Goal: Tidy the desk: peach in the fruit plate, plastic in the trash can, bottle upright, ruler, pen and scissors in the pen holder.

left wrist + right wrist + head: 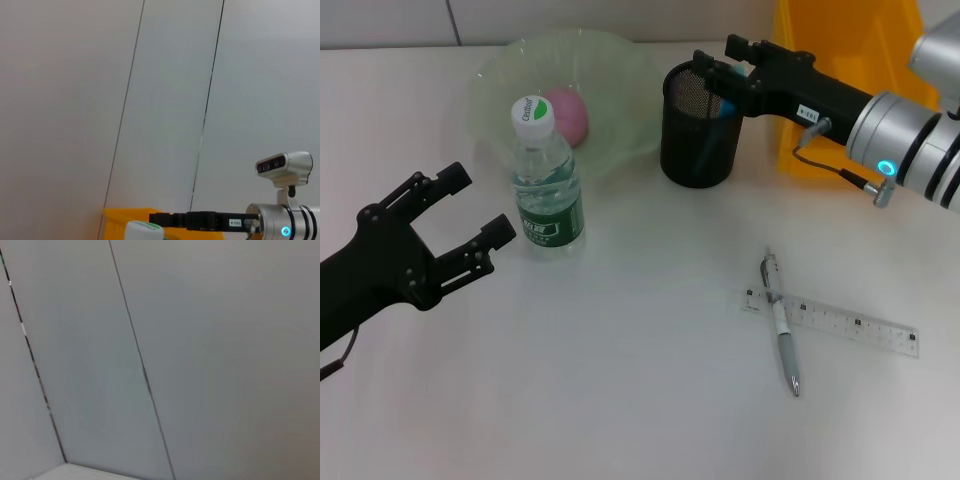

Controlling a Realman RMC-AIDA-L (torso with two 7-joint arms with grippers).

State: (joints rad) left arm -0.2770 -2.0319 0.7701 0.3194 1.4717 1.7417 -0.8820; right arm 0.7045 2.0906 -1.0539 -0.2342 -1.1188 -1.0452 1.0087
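Bottle is standing upright on the white desk, white cap up, green label facing the camera, just in front of the pale green fruit plate. Peach, pink, is lying inside that plate, partly hidden behind the bottle cap. Left gripper is hovering just left of the bottle, its two black fingers spread wide and gripping nothing, not touching the bottle. Right gripper is reaching in from the right, sitting over the rim of the black mesh pen holder; something blue is showing at its fingers inside the holder mouth, and they are opening to release it. Yellow trash can is standing behind the right arm, close to the pen holder. Pen, silver, is lying on the desk well in front of the holder, crossing over one end of the clear ruler, the two touching. Left wrist view is catching the bottle cap, the yellow bin edge and the right arm against a grey wall; right wrist view is showing wall only.
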